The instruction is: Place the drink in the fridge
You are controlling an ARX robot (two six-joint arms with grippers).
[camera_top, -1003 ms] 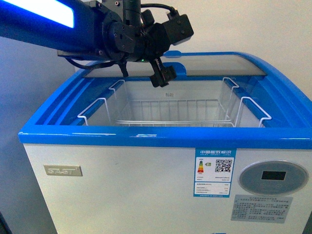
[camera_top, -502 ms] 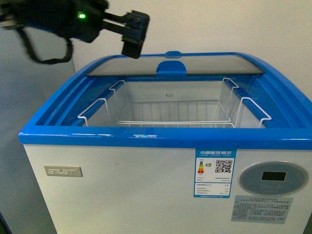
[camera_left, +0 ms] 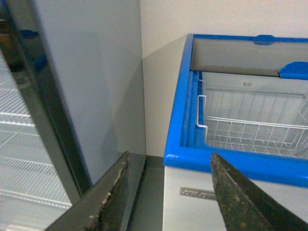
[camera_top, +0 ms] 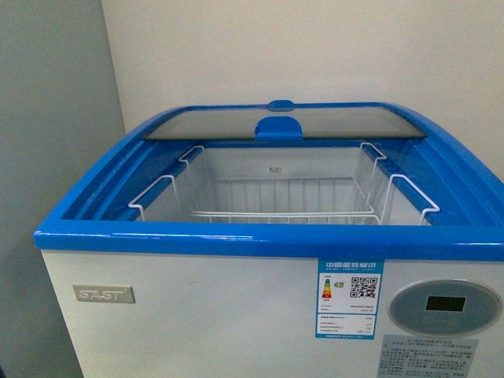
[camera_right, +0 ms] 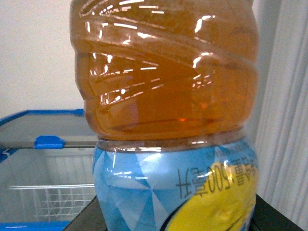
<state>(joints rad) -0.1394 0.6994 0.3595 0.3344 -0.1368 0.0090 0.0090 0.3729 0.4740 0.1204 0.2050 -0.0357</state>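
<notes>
The white, blue-rimmed chest fridge (camera_top: 236, 315) stands just right of a tall grey glass-door cabinet (camera_left: 91, 86). The fridge's curved glass lid (camera_top: 220, 124) covers the rear; a white wire basket (camera_top: 283, 214) hangs inside. The clear plastic bottle of amber drink (camera_right: 163, 82) is outside the fridge.

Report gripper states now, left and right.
left gripper: open, nothing between its fingers.
right gripper: closed on the drink bottle, which fills the right wrist view.

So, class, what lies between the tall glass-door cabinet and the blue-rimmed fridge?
Nothing stands there. The left wrist view shows a bare gap between the cabinet and the fridge, with only white wall and grey floor.
</notes>
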